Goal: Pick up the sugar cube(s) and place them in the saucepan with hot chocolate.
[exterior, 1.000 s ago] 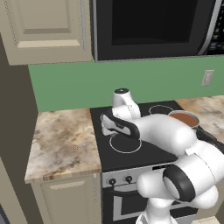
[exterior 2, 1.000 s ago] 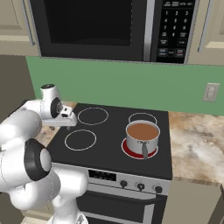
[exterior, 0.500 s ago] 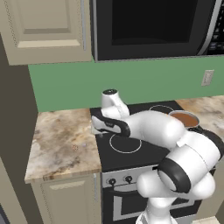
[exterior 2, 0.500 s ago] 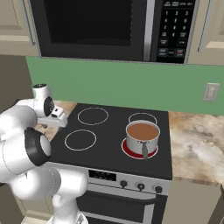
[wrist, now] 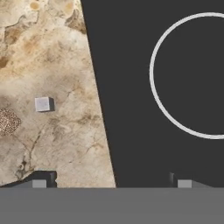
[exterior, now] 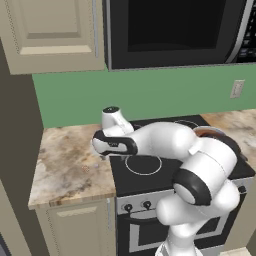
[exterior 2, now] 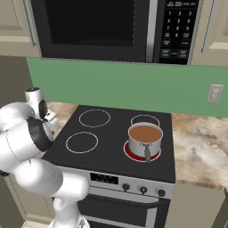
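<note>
One sugar cube (wrist: 42, 104) now under hand; gripper (wrist: 111, 183) swung left off stove (exterior 2: 111, 147) over counter (exterior: 65, 165), fingers apart, empty; saucepan (exterior 2: 144, 136) waits far right.

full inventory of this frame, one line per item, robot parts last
sugar cube: 1, pale grey-white, on the marbled counter left of the stove
speckled cube: 1, brownish, on the counter next to the pale cube
saucepan with hot chocolate: 1, pale grey, brown liquid, dark handle, on the red front right ring
stove: 1, black top, white rings, knobs on the front
microwave: 1, black, above the stove
counter: marbled tan, both sides of the stove
upper cabinets: beige
wall outlet: 1, white, green backsplash
arm: 1, white
gripper: jaws open, over the counter-stove edge
</note>
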### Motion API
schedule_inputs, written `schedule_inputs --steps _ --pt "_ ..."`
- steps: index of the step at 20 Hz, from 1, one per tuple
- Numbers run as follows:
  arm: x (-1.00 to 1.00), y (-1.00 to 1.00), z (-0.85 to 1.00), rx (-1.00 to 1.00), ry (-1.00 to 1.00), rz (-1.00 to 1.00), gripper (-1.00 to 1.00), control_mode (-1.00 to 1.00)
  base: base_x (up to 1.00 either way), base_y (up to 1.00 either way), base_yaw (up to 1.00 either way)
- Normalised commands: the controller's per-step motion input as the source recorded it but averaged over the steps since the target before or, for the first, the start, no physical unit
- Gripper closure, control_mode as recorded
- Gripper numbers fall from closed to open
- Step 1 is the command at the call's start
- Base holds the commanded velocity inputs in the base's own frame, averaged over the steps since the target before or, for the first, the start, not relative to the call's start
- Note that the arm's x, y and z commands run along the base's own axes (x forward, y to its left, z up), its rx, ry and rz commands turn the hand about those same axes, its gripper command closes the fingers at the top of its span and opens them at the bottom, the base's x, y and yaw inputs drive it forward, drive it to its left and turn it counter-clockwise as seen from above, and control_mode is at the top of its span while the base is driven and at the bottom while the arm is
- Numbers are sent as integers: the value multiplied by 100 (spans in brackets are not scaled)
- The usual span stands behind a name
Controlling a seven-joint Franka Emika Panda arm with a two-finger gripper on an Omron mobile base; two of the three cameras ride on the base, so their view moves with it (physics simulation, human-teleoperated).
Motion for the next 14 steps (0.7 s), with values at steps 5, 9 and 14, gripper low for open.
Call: schedule_inputs --steps 5,9,14 --pt "19 38 -12 0 1 0 -100 -100 0 0 0" --pt "12 40 -19 0 3 0 -100 -100 0 0 0" --pt "21 19 -26 0 9 0 -100 -100 0 0 0"
